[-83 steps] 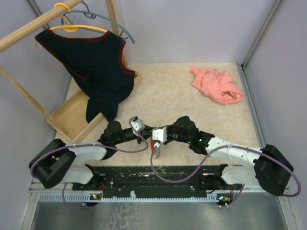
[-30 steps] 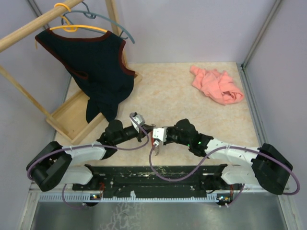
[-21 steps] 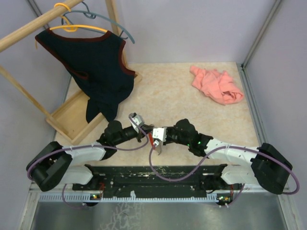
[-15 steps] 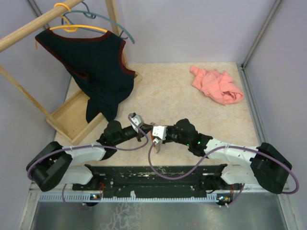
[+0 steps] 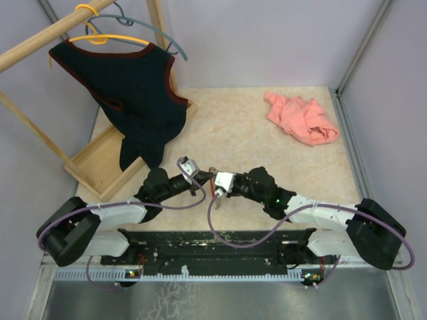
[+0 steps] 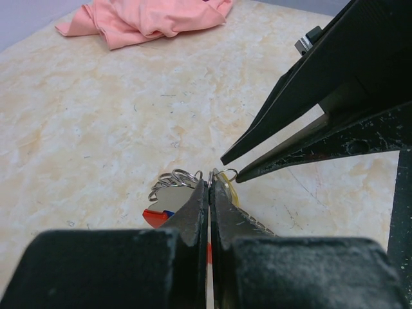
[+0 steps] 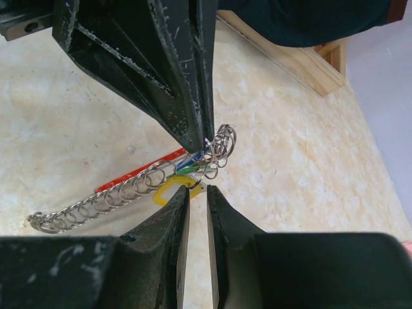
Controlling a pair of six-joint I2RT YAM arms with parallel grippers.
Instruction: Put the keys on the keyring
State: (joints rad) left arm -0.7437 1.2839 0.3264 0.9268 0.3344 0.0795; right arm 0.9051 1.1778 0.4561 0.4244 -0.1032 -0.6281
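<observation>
The keyring hangs just above the table between my two grippers: a silvery chain of rings (image 7: pixel 96 205) beside a thin red strip (image 7: pixel 138 174). A bunch of small rings (image 7: pixel 222 145) sits at its upper end, with a yellow tag (image 7: pixel 168 191) close by. My left gripper (image 6: pixel 210 183) is shut on one thin ring of that bunch. Under it hang a silver key blade (image 6: pixel 170 203) and a red-and-blue piece (image 6: pixel 154 217). My right gripper (image 7: pixel 195 190) faces it tip to tip, slightly open, and the yellow tag's small ring lies at its left fingertip. From above, both grippers (image 5: pixel 210 180) meet near the table's front.
A pink cloth (image 5: pixel 301 119) lies at the back right. At the left stands a wooden rack with a dark vest (image 5: pixel 127 87) on a hanger. The rack's wooden base (image 5: pixel 100 163) reaches toward my left arm.
My right gripper has opened from shut. The key that hung below it earlier still hangs there. My left gripper has shifted slightly away from the front edge.
</observation>
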